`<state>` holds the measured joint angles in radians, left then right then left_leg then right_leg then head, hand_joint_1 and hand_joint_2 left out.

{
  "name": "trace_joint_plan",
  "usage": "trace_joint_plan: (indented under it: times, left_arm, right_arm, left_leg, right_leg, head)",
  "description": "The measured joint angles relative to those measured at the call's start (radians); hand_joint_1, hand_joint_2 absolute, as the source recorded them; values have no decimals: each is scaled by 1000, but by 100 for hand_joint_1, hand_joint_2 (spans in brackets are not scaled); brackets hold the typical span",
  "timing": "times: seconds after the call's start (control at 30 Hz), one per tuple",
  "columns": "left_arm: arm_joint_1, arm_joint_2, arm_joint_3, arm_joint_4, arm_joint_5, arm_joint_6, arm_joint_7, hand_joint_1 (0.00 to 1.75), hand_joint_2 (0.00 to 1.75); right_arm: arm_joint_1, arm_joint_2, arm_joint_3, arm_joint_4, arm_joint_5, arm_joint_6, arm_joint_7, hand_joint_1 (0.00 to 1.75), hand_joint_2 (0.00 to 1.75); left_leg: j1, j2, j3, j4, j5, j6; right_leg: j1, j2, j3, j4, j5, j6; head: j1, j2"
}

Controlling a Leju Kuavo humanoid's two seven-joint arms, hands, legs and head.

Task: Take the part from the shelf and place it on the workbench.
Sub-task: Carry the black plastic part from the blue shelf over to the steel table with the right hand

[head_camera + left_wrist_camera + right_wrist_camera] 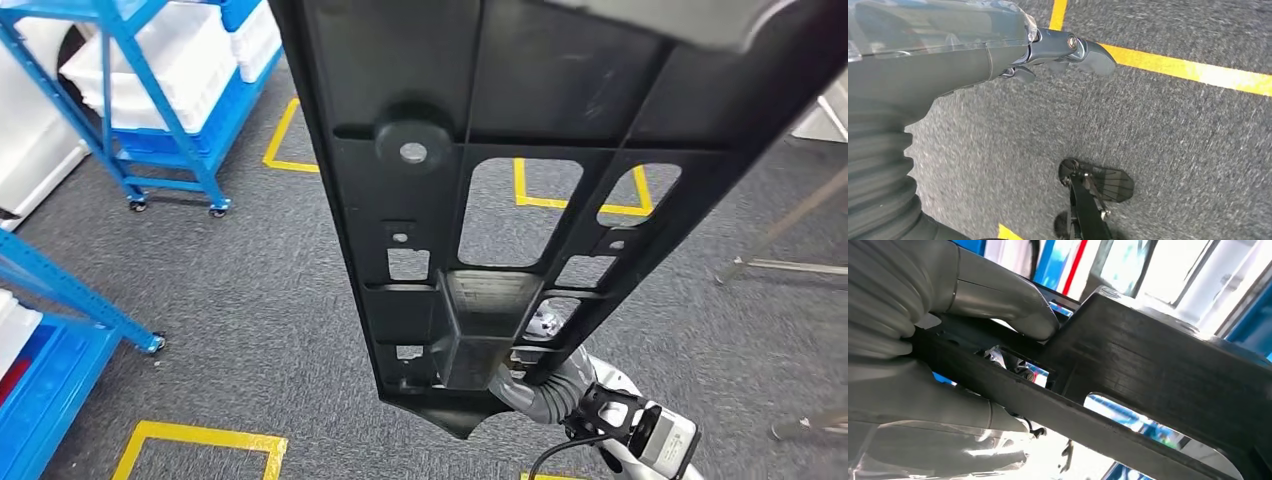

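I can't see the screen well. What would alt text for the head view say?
A long black ribbed plastic part with cut-out windows fills the middle, held up at its lower end by the robot's right hand. Behind lie grey carpet with yellow floor markings and blue wheeled shelves holding white bins.

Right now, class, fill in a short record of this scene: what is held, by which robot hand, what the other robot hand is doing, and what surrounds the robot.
held thing: long black plastic part with cut-out windows
holding robot hand: right robot hand, thumb and fingers clamped on the part's lower end
other robot hand: left robot hand, holds nothing, hangs over the floor
floor: grey carpet with yellow tape squares
nearby: blue shelf on wheels, carrying white bins
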<state>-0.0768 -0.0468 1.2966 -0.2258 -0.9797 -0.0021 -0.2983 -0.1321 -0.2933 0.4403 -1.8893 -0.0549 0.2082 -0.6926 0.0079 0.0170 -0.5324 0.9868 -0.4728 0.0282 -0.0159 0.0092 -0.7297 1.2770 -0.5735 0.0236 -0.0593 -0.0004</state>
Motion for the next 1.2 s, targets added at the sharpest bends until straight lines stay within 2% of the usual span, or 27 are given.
trace_joint_plan:
  times: [0.03, 0.07, 0.13, 0.2, 0.23, 0.3, 0.33, 0.4, 0.43, 0.47, 0.5, 0.53, 0.57, 0.6, 0.63, 0.7, 0.77, 0.8, 0.83, 0.9, 0.97, 1.0, 1.03, 1.07, 1.1, 1.13, 1.2]
  left_arm:
    - [0, 0, 0, 0, 0, 0, 0, 0, 175]
    - [0, 0, 0, 0, -1, 0, 0, 0, 175]
    - [-2, 0, 0, 0, -2, -1, 1, 0, 175]
    - [-3, 0, 0, 0, -2, -1, 4, 0, 175]
    - [-4, 0, 0, 0, -2, 0, 4, 0, 175]
    - [-6, 0, 0, 0, -2, 2, 7, 0, 175]
    - [-7, 0, 0, 0, -2, 3, 8, 0, 175]
    - [-8, -1, 0, 0, -2, 3, 9, 0, 175]
    - [-7, -2, 0, 0, -2, 3, 10, 0, 175]
    - [-5, -2, 0, 0, -2, 4, 11, 0, 175]
    - [-3, -2, 0, 0, -2, 4, 11, 0, 175]
    - [-1, -2, 0, 0, -2, 4, 12, 0, 175]
    - [0, -2, 0, 0, -2, 4, 12, 0, 175]
    - [0, -2, 0, 0, -3, 4, 13, 0, 175]
    - [-1, -2, 0, 0, -3, 4, 13, 0, 175]
    - [-3, -1, 0, 0, -4, 3, 15, 0, 175]
    - [-4, 0, 0, 0, -5, 3, 19, 0, 175]
    - [-5, 0, 0, 0, -6, 3, 22, 0, 175]
    - [-8, 1, 0, 0, -7, 3, 25, 0, 175]
    - [-11, 1, 0, 0, -7, 5, 29, 0, 175]
    - [-10, 1, 0, 0, -7, 10, 33, 0, 175]
    - [-7, 1, 0, 0, -6, 13, 34, 0, 175]
    - [-6, 1, 0, 0, -5, 17, 35, 0, 175]
    - [-5, 1, 0, 0, -3, 19, 35, 0, 175]
    - [-5, 1, 0, 0, -2, 21, 35, 0, 175]
    - [-6, 1, 0, 0, -1, 21, 35, 0, 175]
    - [-6, 1, 0, 0, -1, 22, 37, 0, 175]
  right_arm:
    - [6, 1, -3, -1, 0, 0, 0, 175, 175]
    - [10, 1, -6, -2, -1, 2, 0, 175, 175]
    - [16, 1, -12, -9, -2, 8, -1, 175, 175]
    - [23, 1, -19, -24, -2, 21, -2, 175, 175]
    - [28, 1, -23, -33, 0, 29, -3, 175, 175]
    - [44, 1, -32, -49, 6, 42, -5, 175, 175]
    - [51, 1, -34, -55, 9, 48, -5, 175, 175]
    - [59, -2, -36, -66, 15, 56, -6, 175, 175]
    - [61, -4, -36, -69, 17, 58, -7, 175, 175]
    - [62, -5, -36, -70, 17, 59, -7, 175, 175]
    - [64, -5, -36, -70, 18, 60, -8, 175, 175]
    - [67, -5, -36, -70, 18, 60, -8, 175, 175]
    - [68, -5, -36, -70, 18, 61, -8, 175, 175]
    - [69, -5, -37, -70, 19, 61, -8, 175, 175]
    - [69, -5, -37, -70, 19, 62, -7, 175, 175]
    - [68, -5, -40, -70, 19, 65, -4, 175, 175]
    - [67, -5, -45, -70, 19, 72, 2, 175, 175]
    - [68, -5, -48, -70, 19, 76, 6, 175, 175]
    - [69, -4, -51, -70, 19, 80, 8, 175, 175]
    - [68, -3, -54, -70, 19, 87, 12, 175, 175]
    - [69, -1, -55, -68, 23, 91, 17, 175, 175]
    - [72, 0, -55, -66, 26, 93, 19, 175, 175]
    - [77, 0, -54, -65, 31, 95, 21, 175, 175]
    - [82, 0, -54, -63, 35, 99, 22, 175, 175]
    - [85, 0, -53, -62, 39, 103, 23, 175, 175]
    - [86, 0, -53, -62, 42, 107, 24, 175, 175]
    - [83, 0, -53, -62, 47, 115, 27, 175, 175]
  left_leg:
    - [-1, 13, 0, 0, -1, -1]
    - [-1, 26, 0, 1, -3, -2]
    - [-1, 48, 4, 4, -9, -9]
    - [-5, 65, 7, 9, -16, -20]
    - [-7, 73, 9, 10, -19, -25]
    - [-8, 88, 12, 10, -23, -36]
    - [-6, 80, 13, 14, -29, -42]
    - [0, 37, -9, 71, -71, -51]
    - [2, 10, -35, 132, -104, -54]
    - [3, -3, -69, 203, -137, -55]
    - [3, -8, -99, 266, -159, -56]
    - [3, -10, -120, 304, -163, -56]
    - [3, -12, -122, 300, -146, -55]
    - [4, -16, -106, 257, -112, -53]
    - [5, -28, -77, 188, -72, -51]
    - [8, -73, -27, 70, -24, -45]
    - [6, -94, -13, 35, -22, -37]
    - [5, -85, -11, 31, -19, -32]
    - [5, -73, -9, 26, -15, -24]
    - [7, -49, -6, 14, -6, -9]
    - [3, -24, -6, 10, -3, -1]
    - [1, -10, -7, 10, -4, 0]
    - [-1, 3, -7, 10, -5, 1]
    - [-2, 15, -7, 10, -6, 1]
    - [-3, 27, -7, 10, -7, 0]
    - [-4, 38, -5, 10, -9, -1]
    - [-8, 56, 0, 11, -14, -8]
  right_leg:
    - [-3, -2, -10, 24, -2, 3]
    - [-5, -6, 0, 10, 15, 6]
    - [-7, -34, 72, -118, 73, 7]
    - [0, -68, 132, -230, 105, -4]
    - [5, -74, 141, -250, 105, -10]
    - [9, -56, 139, -254, 106, -24]
    - [8, -46, 139, -257, 108, -29]
    - [4, -27, 141, -263, 112, -43]
    - [3, -18, 141, -264, 113, -47]
    - [4, -7, 141, -263, 113, -51]
    - [5, 6, 141, -262, 113, -52]
    - [6, 20, 141, -261, 113, -52]
    - [7, 33, 141, -260, 113, -52]
    - [7, 47, 141, -257, 112, -51]
    - [6, 60, 142, -255, 111, -50]
    - [6, 84, 138, -249, 110, -42]
    - [3, 106, 131, -248, 114, -28]
    - [1, 118, 128, -250, 118, -20]
    - [0, 117, 126, -250, 118, -15]
    - [4, 73, 107, -212, 93, -8]
    - [4, 15, 53, -98, 30, -5]
    - [3, 4, 22, -31, 3, -3]
    - [1, -1, 1, 14, -9, -1]
    - [0, -5, -3, 24, -3, -1]
    - [0, -10, 14, -7, 20, -1]
    - [1, -20, 49, -70, 53, -4]
    - [10, -64, 122, -207, 98, -13]
  head:
    - [0, 0]
    - [0, 0]
    - [0, 0]
    - [0, 0]
    - [0, 0]
    - [0, 0]
    - [0, 0]
    - [0, 0]
    - [0, 0]
    - [0, 0]
    - [0, 0]
    - [0, 0]
    - [0, 0]
    - [0, 0]
    - [0, 0]
    - [0, 0]
    - [0, 0]
    - [0, 0]
    - [0, 0]
    - [0, 0]
    - [0, 0]
    - [0, 0]
    - [0, 0]
    - [0, 0]
    - [0, 0]
    - [0, 0]
    - [0, 0]
